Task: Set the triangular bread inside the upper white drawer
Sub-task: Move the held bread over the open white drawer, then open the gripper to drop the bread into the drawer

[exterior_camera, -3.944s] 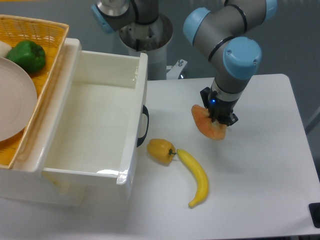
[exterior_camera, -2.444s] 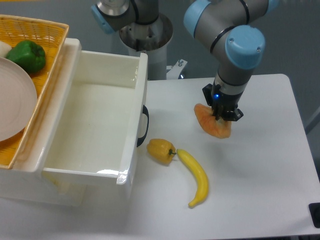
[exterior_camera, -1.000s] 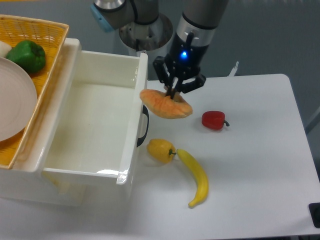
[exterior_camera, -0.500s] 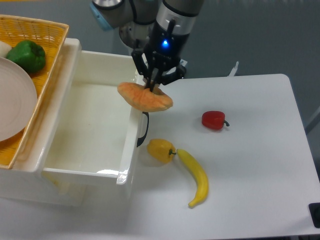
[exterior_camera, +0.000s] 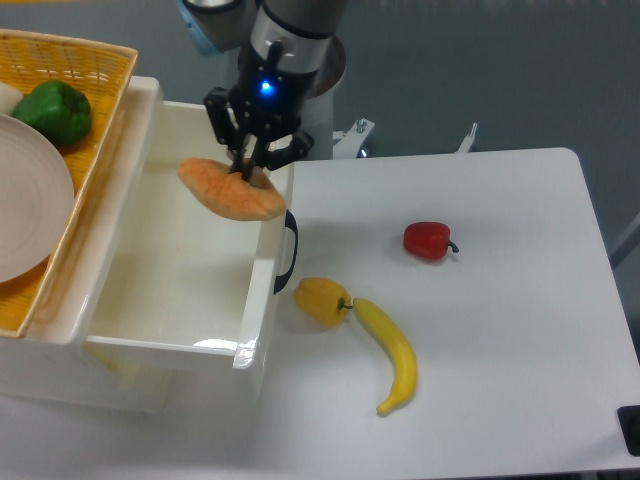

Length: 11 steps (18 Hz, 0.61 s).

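Two containers fill the left side. At the far left, a yellow basket (exterior_camera: 95,75) holds a green pepper (exterior_camera: 54,108) in its back part and a pale plate (exterior_camera: 30,195) in front of it; the plate runs past the left edge of view. Just right of the basket, and touching it along one side, sits the drawer (exterior_camera: 160,350), a deep white box pulled open, its black handle (exterior_camera: 289,250) on the right-hand wall, facing the desk (exterior_camera: 500,370).

Over the drawer's back right corner hangs the gripper (exterior_camera: 247,172), pointing down from the arm, a blue light lit on its wrist. Its dark fingers are clamped on the bread (exterior_camera: 230,190), pinching it at the upper edge. The bread lies roughly level in the air, its long side running from upper left to lower right. Most of it is above the drawer's inside; its right end reaches about to the right wall, just above the handle. It touches neither floor nor walls of the drawer as far as can be told.

Right of the drawer, on the desk, a yellow pepper (exterior_camera: 322,301) lies near the handle, with a banana (exterior_camera: 392,356) touching or nearly touching its stem and curving toward the front edge. A red pepper (exterior_camera: 429,240) rests farther right, well apart from both, around the middle of the desk.
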Motion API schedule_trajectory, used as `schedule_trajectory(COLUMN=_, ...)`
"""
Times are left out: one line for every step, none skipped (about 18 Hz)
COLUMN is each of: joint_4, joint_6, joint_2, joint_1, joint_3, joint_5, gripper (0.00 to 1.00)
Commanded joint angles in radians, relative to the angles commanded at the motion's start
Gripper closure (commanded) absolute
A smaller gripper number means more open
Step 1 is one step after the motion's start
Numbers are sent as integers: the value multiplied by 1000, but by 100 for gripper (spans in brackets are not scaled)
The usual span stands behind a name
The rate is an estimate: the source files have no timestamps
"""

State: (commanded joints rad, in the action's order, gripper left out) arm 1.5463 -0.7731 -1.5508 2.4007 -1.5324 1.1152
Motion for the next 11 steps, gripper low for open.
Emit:
schedule_trajectory(joint_4=0, joint_6=0, joint_2=0, joint_1=-6, joint_3=0, joint_5=-2, gripper=39)
schedule_trajectory(joint_4=-2, joint_6=0, joint_2=0, joint_1=-11, joint_3=0, joint_5=-3, gripper=30)
schedule_trajectory(joint_4=-2, joint_6=-2, joint_2=0, joint_1=-12, joint_3=0, joint_5=-3, gripper=22)
schedule_trajectory(joint_4=-2, joint_6=-2, joint_2=0, joint_1=-12, joint_3=0, joint_5=-3, gripper=22)
schedule_trajectory(joint_4=-2, joint_6=-2, joint_2=0, joint_1=-14, joint_3=0, joint_5=-5, gripper=21)
schedule_trajectory(joint_4=-2, joint_6=-2, joint_2=0, joint_1=-14, joint_3=2, joint_5=-5, gripper=21)
schedule_trajectory(joint_4=-2, joint_6=-2, joint_2=2, joint_1=-14, joint_3=2, joint_5=-5, gripper=21)
schedule_trajectory(joint_4=-2, joint_6=-2, joint_2=0, joint_1=-14, joint_3=2, joint_5=-5, gripper=21)
schedule_trajectory(joint_4=-2, joint_6=-5, joint_2=-2, joint_1=-12, joint_3=2, joint_5=-3, gripper=21)
schedule_trajectory(joint_4=-3, joint_6=-6, joint_2=-3, joint_1=-8, joint_3=2, joint_5=-2, gripper=20)
schedule_trajectory(joint_4=-3, joint_6=-9, joint_2=-5, joint_1=-2, joint_3=2, joint_5=0, gripper=15)
